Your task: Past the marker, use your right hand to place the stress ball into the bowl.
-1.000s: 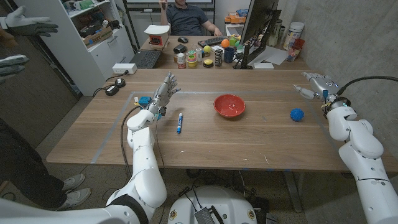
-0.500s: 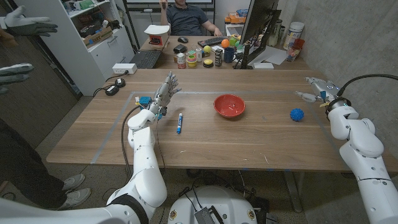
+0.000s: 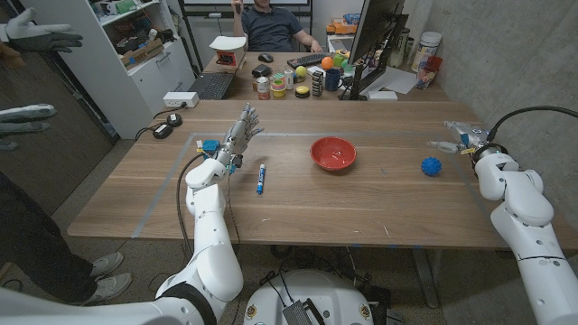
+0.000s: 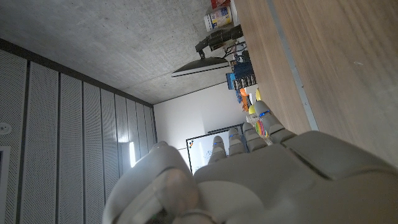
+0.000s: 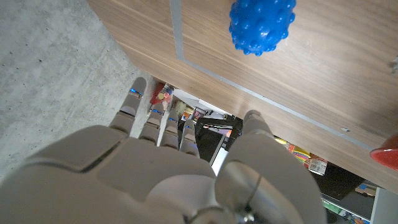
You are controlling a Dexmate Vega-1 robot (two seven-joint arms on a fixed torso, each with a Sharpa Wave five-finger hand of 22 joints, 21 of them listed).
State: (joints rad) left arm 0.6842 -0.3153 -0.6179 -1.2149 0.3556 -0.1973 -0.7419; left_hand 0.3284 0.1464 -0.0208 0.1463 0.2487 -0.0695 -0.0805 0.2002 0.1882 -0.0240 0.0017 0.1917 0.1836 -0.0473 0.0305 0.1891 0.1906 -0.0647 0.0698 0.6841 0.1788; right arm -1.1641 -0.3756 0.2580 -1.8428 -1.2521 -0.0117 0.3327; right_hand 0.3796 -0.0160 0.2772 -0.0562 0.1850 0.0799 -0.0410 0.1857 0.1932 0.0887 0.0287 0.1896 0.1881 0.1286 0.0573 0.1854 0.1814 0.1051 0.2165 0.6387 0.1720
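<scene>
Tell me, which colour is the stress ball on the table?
The stress ball is blue, with small bumps; the right wrist view shows it best.

- The table (image 3: 361, 194) is wood with a visible grain and a matt, smooth finish.
- The stress ball (image 5: 262, 25), just beyond the right hand's (image 5: 186, 168) fingertips, looks like blue rubbery plastic, covered in small bumps.
- The bowl (image 3: 333, 153) is red, smooth and slightly glossy.
- The right hand and left hand (image 4: 249, 180) have smooth, matt whitish plastic shells.
- The wall (image 5: 56, 81) beside the right fingers is rough grey concrete.
</scene>
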